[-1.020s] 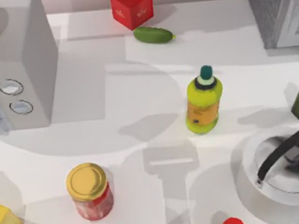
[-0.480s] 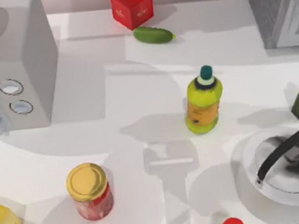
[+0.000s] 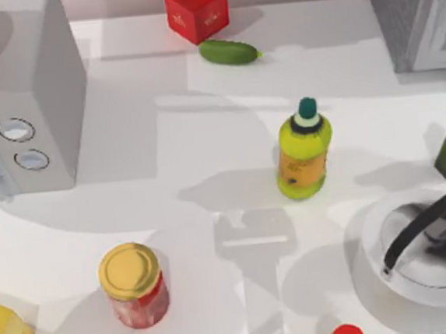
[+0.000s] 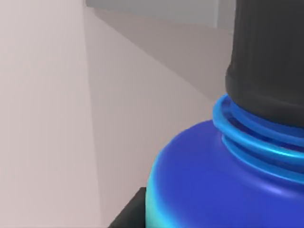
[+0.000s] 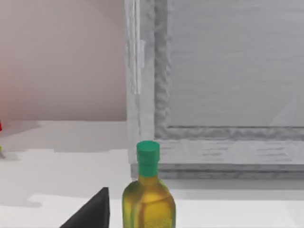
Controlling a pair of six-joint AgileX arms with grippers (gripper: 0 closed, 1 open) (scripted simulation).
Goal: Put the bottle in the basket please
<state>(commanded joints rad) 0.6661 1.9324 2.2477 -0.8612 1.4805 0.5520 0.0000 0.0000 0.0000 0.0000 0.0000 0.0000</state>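
White table (image 3: 205, 137) | bottle (image 4: 223, 180) close against left wrist camera | pincer spread: cannot tell

left claw (image 4: 128, 213) dark fingertip close beside camera, right claw (image 5: 90, 211) fingertip low

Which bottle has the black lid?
The blue bottle, seen close up in the left wrist view, has the black lid. The yellow-green bottle mid-table has a teal cap, and the olive bottle has a green one.
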